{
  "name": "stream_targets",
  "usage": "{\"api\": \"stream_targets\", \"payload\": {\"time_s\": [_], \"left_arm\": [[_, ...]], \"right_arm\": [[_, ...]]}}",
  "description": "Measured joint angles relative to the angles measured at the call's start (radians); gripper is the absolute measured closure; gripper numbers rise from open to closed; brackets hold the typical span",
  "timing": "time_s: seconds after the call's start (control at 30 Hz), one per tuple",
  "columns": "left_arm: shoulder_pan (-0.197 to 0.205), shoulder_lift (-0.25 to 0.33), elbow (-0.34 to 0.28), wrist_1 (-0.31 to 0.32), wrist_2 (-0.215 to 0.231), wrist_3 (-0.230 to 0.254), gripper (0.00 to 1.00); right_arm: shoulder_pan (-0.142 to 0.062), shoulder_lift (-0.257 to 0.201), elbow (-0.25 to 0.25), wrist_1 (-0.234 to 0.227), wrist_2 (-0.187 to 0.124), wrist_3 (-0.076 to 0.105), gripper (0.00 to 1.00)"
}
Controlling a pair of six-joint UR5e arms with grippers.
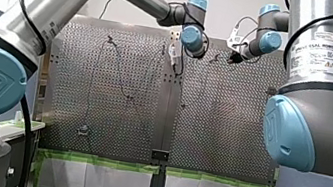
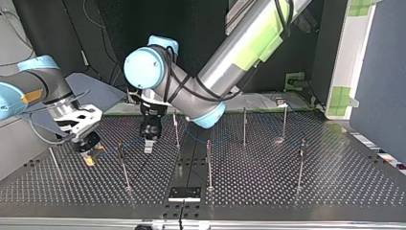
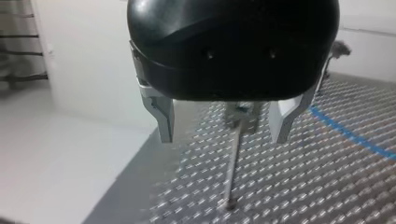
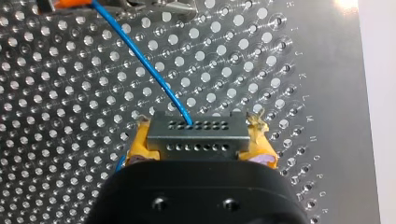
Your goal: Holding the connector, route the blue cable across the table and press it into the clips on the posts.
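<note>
My right end effector (image 4: 200,142) is clenched on the grey perforated metal connector (image 4: 196,127), the thin blue cable (image 4: 144,63) leaving toward eleven o'clock; farther off, my left end effector (image 3: 224,128) hangs released astride a slim metal post (image 3: 232,168); slack cable may snag there, tugging the connector loose.

The top view shows two arms, my right arm (image 2: 40,84) at the frame's left and my left arm (image 2: 225,62) entering from the upper right. There are two grippers, my right gripper (image 2: 88,152) and my left gripper (image 2: 149,143). Seven thin posts stand on one perforated table (image 2: 335,182): one at far left (image 2: 54,160), then (image 2: 123,165), (image 2: 176,128), (image 2: 208,163), (image 2: 244,125), (image 2: 285,120) and (image 2: 300,165). One black plate (image 2: 184,193) lies at the bottom centre. The right wrist view shows one blue cable (image 4: 140,60) and one connector (image 4: 198,135) with two rows of small holes.
</note>
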Motion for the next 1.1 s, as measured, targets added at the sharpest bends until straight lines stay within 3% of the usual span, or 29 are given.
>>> {"api": "stream_targets", "payload": {"time_s": [0.23,0.5,0.77,0.9,1.1], "left_arm": [[0.015,0.062,-0.062,0.061,-0.061,0.014,0.00],[-0.002,0.135,-0.135,0.135,-0.134,0.039,0.00],[-0.010,0.204,-0.206,0.206,-0.184,-0.014,0.00],[-0.013,0.196,-0.244,0.244,-0.193,-0.049,0.00],[-0.018,0.153,-0.292,0.293,-0.200,-0.064,0.00]], "right_arm": [[0.003,0.000,0.000,0.000,0.000,0.000,1.00],[0.013,0.000,0.000,0.000,0.000,0.000,1.00],[0.026,0.000,0.000,0.001,0.000,-0.005,1.00],[0.030,0.000,0.000,0.001,0.000,-0.006,1.00],[0.032,0.000,0.000,0.002,0.001,-0.007,1.00]]}}
